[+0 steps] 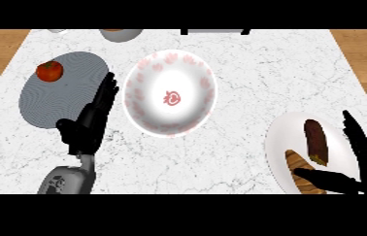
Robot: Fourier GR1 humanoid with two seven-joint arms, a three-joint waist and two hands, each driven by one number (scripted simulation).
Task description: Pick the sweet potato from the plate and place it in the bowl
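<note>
Black right hand (pixel 337 169) spreads over the white plate (pixel 278 133), thumb beneath and fingers beyond the sweet potato (pixel 302 174), evidently bracketing it for pickup; a striped pastry (pixel 315 140) lies just beside. Patterned bowl (pixel 171 93) waits left of that plate on the marble desk (pixel 287 70). Left hand (pixel 91 121) rests open beside the bowl.

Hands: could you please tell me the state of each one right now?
Left hand: open, holding nothing.
Right hand: open around the sweet potato, not gripping.

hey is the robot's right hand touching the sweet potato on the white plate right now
Cannot tell. In the head view the right hand brackets the sweet potato on the white plate; its thumb overlaps the striped pastry from above, but this steep view shows neither contact nor a gap.
</note>
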